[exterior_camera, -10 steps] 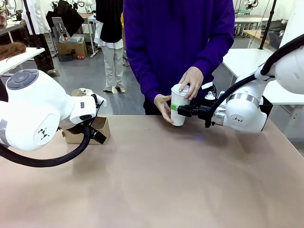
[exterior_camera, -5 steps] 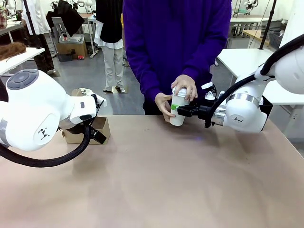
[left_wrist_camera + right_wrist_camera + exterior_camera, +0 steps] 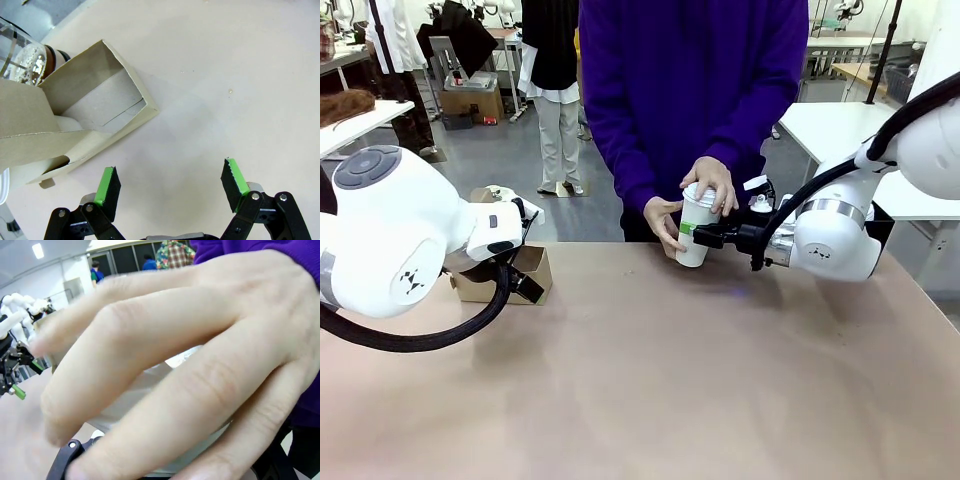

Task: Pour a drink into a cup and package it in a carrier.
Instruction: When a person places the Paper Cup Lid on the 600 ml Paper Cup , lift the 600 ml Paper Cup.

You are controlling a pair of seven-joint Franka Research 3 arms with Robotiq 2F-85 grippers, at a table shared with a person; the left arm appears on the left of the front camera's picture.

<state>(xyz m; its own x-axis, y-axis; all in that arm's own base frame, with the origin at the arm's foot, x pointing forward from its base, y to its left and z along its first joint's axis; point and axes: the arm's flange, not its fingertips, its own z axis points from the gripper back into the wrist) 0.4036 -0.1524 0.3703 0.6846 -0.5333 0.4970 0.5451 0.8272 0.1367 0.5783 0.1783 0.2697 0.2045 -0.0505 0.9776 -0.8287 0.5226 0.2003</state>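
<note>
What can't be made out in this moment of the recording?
- Cup contents: front view, the person's hand covers its top.
- Right pincer fingers: right wrist view, blocked by the blurred hand close to the lens.
- Carrier: left wrist view, cut off by the left edge; slot count unknown.
- Pitcher: same view, cropped at the corner; fill level unreadable.

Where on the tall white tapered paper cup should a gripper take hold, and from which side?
Probably take the cup mid-wall, side-on from the front view's right, pads across its round body, as the right gripper does: the person's upper hand covers the lid, the lower hand the opposite wall.
</note>
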